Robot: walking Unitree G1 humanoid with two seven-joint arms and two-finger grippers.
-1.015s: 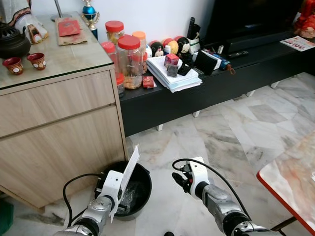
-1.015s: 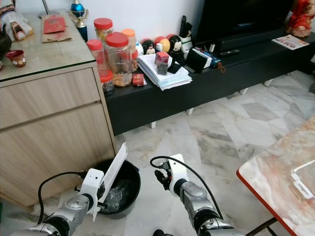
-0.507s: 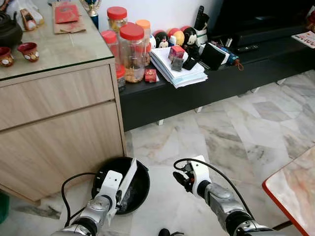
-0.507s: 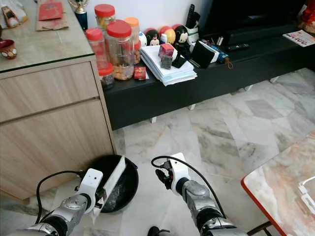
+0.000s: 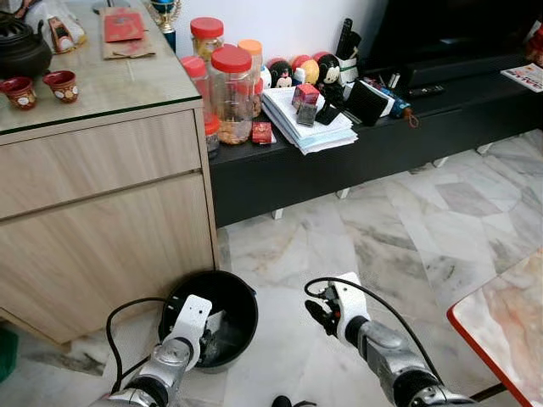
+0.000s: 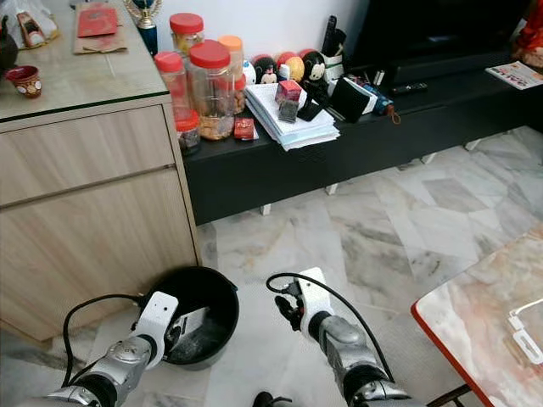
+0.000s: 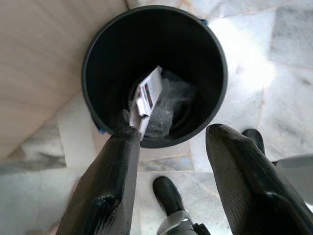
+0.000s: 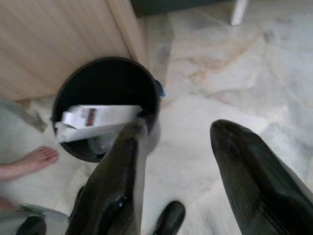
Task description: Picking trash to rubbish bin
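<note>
The black round rubbish bin (image 5: pixel 231 276) stands on the marble floor against the wooden cabinet. Inside it a white printed card (image 7: pixel 149 94) leans on crumpled clear plastic (image 7: pixel 172 96); the right wrist view catches the same card (image 8: pixel 98 115) lying across the bin. My left gripper (image 7: pixel 173 131) hangs open just over the bin's near rim, with nothing between its fingers. To the right of the bin, low over the floor, my right gripper (image 8: pixel 181 125) is open and empty.
The light wood cabinet (image 5: pixel 102 212) rises right behind the bin. A low black bench (image 5: pixel 356 153) holds jars, papers and small items. A marble table with a red edge (image 5: pixel 501 309) juts in at the right. A person's bare foot (image 8: pixel 35 158) is near the bin.
The white card that stood up in my left gripper has dropped into the bin, and that gripper is now open. The right arm has barely moved.
</note>
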